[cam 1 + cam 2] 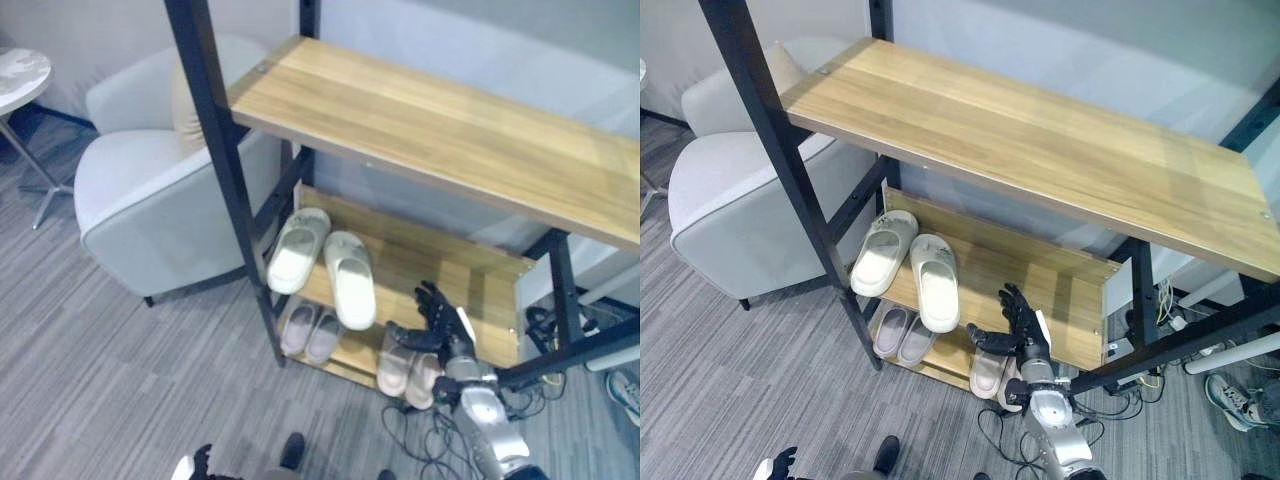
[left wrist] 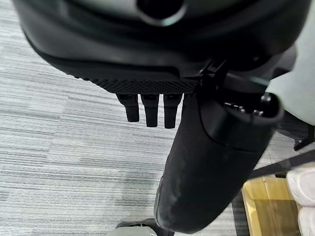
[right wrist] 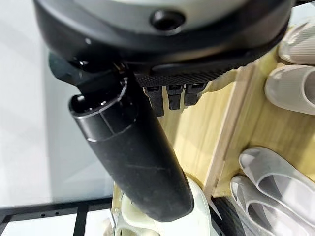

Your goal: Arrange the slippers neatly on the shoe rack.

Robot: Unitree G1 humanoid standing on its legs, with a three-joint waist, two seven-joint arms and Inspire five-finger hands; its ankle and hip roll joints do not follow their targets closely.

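Observation:
The shoe rack has a wooden top board [image 1: 430,120] and a middle shelf [image 1: 450,270]. A pair of white slippers [image 1: 298,250] [image 1: 350,278] lies on the left part of that shelf, heels over its front edge, the two angled apart. On the bottom shelf a pale pink pair [image 1: 310,333] lies side by side, and a beige pair [image 1: 408,372] lies to its right. My right hand [image 1: 440,320] hovers open at the middle shelf's front edge, just above the beige pair, holding nothing. My left hand [image 2: 147,108] hangs open over the carpet.
A light grey armchair [image 1: 150,180] stands close to the left of the rack's black post [image 1: 225,150]. A small round table [image 1: 20,75] stands at the far left. A sneaker [image 1: 1230,395] lies on the floor to the right of the rack.

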